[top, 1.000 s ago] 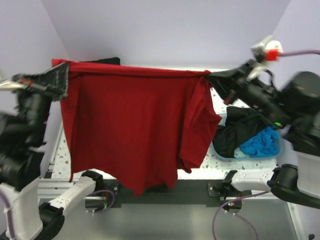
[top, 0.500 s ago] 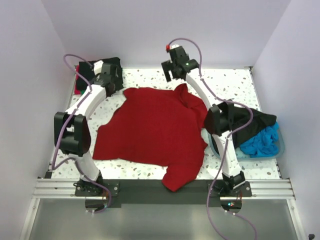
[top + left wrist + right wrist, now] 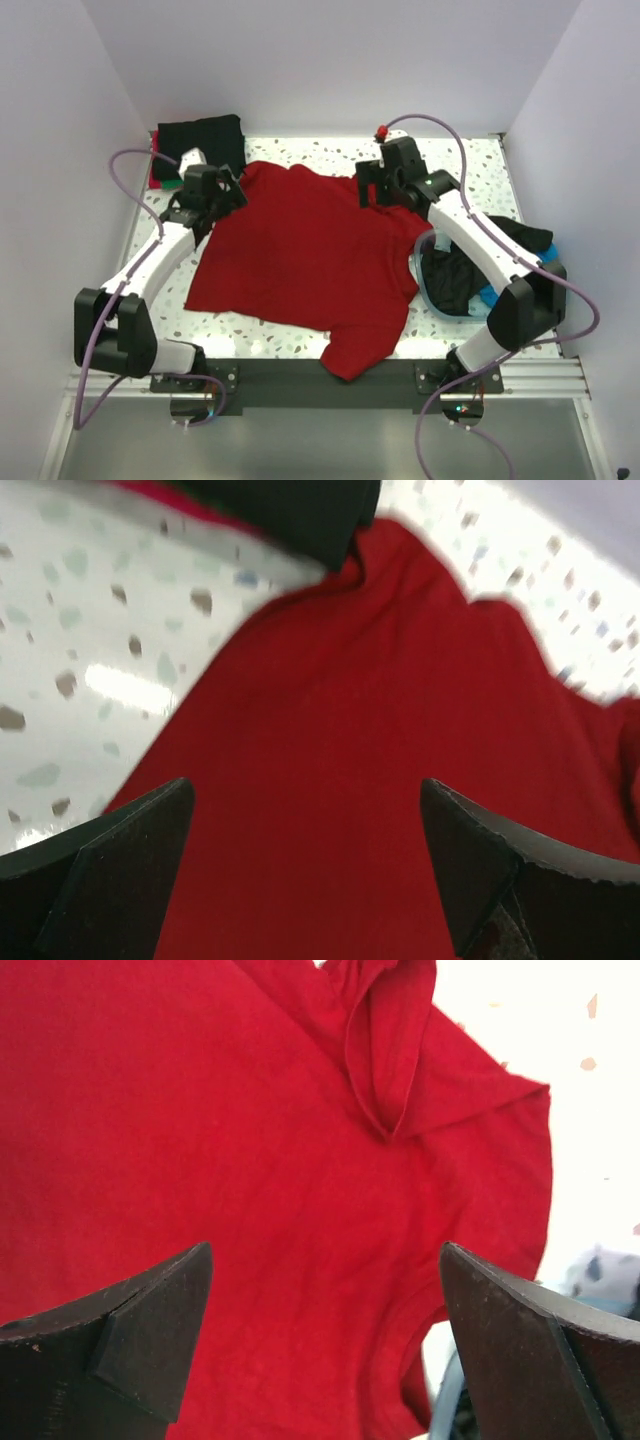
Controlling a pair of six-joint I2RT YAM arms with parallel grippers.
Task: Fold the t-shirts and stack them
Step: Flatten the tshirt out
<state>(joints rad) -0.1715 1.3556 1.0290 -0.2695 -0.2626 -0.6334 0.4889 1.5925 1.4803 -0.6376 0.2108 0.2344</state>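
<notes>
Red t-shirt (image 3: 300,250) lies flat, long axis far-left to near-right.

The right end effector (image 3: 325,1260) hangs with its two dark fingers (image 3: 130,1340) spread wide, nothing between them, over a dark red t-shirt (image 3: 200,1110) that fills most of the frame, a raised fold near its top edge and white speckled desk (image 3: 570,1030) at the upper right.

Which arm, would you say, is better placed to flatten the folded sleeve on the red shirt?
Right: the right hand, open, is just beside that fold, while the left hand is over the shirt's opposite side.
</notes>
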